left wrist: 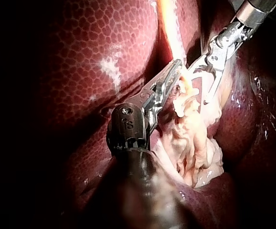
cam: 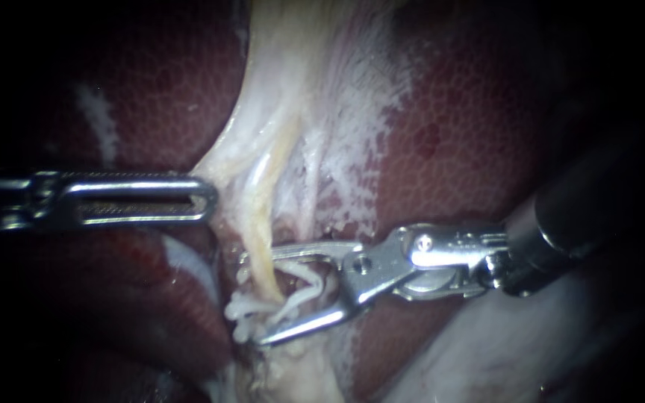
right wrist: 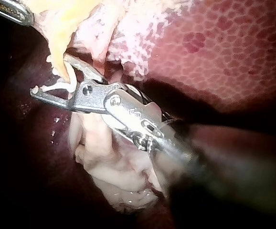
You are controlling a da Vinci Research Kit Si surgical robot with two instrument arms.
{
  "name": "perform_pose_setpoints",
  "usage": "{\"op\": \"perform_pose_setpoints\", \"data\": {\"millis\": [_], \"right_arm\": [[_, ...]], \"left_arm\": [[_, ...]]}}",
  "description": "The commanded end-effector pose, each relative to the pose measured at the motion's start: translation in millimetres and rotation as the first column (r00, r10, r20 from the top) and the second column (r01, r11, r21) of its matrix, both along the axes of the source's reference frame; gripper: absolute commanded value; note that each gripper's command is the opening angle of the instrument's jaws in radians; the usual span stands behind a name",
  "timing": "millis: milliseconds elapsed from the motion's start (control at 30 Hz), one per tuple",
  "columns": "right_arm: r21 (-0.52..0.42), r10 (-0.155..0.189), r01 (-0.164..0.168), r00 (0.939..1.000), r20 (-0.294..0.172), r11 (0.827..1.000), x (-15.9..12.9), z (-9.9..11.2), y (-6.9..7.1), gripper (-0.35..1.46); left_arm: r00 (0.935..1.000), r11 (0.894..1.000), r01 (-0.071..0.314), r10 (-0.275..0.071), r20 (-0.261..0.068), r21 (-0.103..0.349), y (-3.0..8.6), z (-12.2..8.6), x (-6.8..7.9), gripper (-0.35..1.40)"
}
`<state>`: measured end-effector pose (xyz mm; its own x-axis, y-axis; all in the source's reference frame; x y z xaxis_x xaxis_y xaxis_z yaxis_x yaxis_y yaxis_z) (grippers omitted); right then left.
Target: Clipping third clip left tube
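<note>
A yellowish tube (cam: 261, 239) runs down from the pale gallbladder tissue (cam: 300, 67). My right instrument (cam: 251, 298) stands open, one jaw on each side of the tube. A white clip (cam: 301, 287) sits spread between its jaws. More white clips (cam: 242, 312) sit on the tube near the lower jaw's tip. My left instrument (cam: 207, 198) is shut on the edge of the pale tissue beside the tube and holds it taut. The left wrist view has the left jaws (left wrist: 174, 76) on the tissue and the right jaws (left wrist: 202, 81) open across from them. The right jaws (right wrist: 49, 76) straddle the tube (right wrist: 61, 43).
Dark red liver (cam: 472, 134) lies on both sides of the pale tissue. A pale, glistening fold (cam: 502, 343) lies under my right instrument's shaft. Loose pale tissue (right wrist: 119, 181) is bunched beneath the right jaws.
</note>
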<state>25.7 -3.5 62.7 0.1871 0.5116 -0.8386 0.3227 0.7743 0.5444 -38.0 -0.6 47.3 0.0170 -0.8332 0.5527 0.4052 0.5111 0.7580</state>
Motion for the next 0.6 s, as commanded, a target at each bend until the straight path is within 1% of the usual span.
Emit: {"op": "perform_pose_setpoints", "data": {"millis": [33,167,367,600], "right_arm": [[-0.001,0.000,0.000,1.0000,-0.001,1.000,0.3,0.1,0.0,0.60],[0.000,0.001,-0.001,1.0000,-0.001,1.000,1.3,0.3,0.3,0.60],[0.006,-0.002,0.002,1.0000,-0.003,1.000,2.9,0.8,1.0,0.59],[0.013,0.000,0.001,1.0000,-0.004,1.000,4.0,0.9,2.6,0.59]], "left_arm": [[1.0000,1.000,0.000,0.000,0.000,0.000,0.0,0.0,0.0,-0.35],[1.0000,1.000,0.001,-0.001,-0.001,0.000,-0.1,0.0,-0.1,-0.35],[1.0000,1.000,0.001,-0.001,-0.001,0.000,-0.1,0.1,-0.1,-0.35],[1.0000,1.000,0.001,-0.001,-0.001,0.000,-0.2,0.0,-0.1,-0.35]]}}
